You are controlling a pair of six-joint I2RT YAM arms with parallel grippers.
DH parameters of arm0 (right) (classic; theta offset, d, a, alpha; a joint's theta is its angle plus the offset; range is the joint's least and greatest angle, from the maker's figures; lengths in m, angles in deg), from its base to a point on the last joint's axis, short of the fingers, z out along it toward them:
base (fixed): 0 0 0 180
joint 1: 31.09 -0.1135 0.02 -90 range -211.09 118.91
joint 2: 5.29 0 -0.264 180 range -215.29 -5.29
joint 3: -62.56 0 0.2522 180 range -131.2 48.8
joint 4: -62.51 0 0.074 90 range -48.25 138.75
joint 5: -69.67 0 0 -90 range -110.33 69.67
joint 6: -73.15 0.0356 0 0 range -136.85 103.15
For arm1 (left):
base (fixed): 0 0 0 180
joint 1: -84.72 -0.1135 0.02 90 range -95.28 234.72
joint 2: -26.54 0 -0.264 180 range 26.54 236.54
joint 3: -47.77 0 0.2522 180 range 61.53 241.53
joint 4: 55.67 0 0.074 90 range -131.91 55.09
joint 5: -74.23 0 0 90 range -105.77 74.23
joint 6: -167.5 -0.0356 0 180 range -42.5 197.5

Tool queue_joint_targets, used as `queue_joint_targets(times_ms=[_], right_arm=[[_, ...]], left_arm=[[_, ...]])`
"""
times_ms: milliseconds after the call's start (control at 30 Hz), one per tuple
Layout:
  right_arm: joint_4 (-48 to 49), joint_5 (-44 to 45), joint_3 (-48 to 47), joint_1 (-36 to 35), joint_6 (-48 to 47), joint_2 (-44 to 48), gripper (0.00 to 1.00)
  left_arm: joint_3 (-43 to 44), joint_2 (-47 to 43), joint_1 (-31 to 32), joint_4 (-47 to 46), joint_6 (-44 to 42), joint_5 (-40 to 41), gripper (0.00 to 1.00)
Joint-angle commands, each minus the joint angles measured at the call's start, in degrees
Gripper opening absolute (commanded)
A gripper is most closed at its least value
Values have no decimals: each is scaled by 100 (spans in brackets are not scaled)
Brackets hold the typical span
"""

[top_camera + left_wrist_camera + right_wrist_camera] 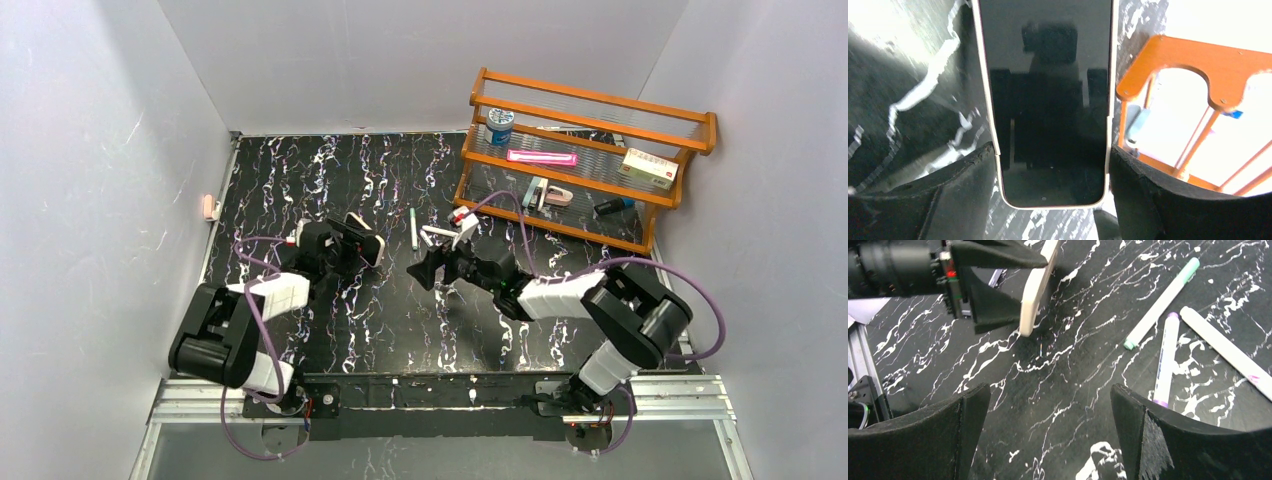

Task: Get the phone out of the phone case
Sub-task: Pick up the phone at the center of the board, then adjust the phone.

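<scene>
The phone [1048,100] has a dark screen and sits inside a cream case [993,135]. My left gripper [1052,175] is shut on it, one pad on each long side of the case. In the top view the left gripper [345,245] holds the phone [364,238] at the mat's left-middle. The right wrist view shows the cased phone [1035,290] edge-on, tilted, its lower corner close to the mat. My right gripper [1048,410] is open and empty, a short way right of the phone [425,270].
Three markers lie on the black marbled mat: a green-capped one [1160,305], a purple-capped one [1165,360] and a white one [1223,355]. An orange wooden rack [585,160] with small items stands at the back right. Grey walls enclose the mat.
</scene>
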Motion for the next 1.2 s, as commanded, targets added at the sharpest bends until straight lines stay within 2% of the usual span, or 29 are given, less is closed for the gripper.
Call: queue_joint_targets(times_ms=[0,267,433,633,900,1033,1167], right_arm=[[640,187,-513,-127,-198,-367,97],[1101,-262,-973,-323,-253,-1023,88],[1150,-158,-1109,-397,-329,-1202,84],[1220,-156,-1159,-405,-262,-1363,73],[1396,-325,-816,-406,56,-1190,50],[1492,-229,-595,-398,90,-1008,32],[1433,-138,-442,-349,-43,-697,17]], left_arm=[[-122,-782,266,-266,478,-276,0],[-85,-1211,764,-139,588,99,0],[1,-1222,1075,-132,660,279,0],[98,-1354,1481,-93,627,779,0],[188,-1457,1700,-89,343,1127,0],[210,-1537,1754,-97,106,1169,0],[181,-1720,1756,-77,-233,1201,13]])
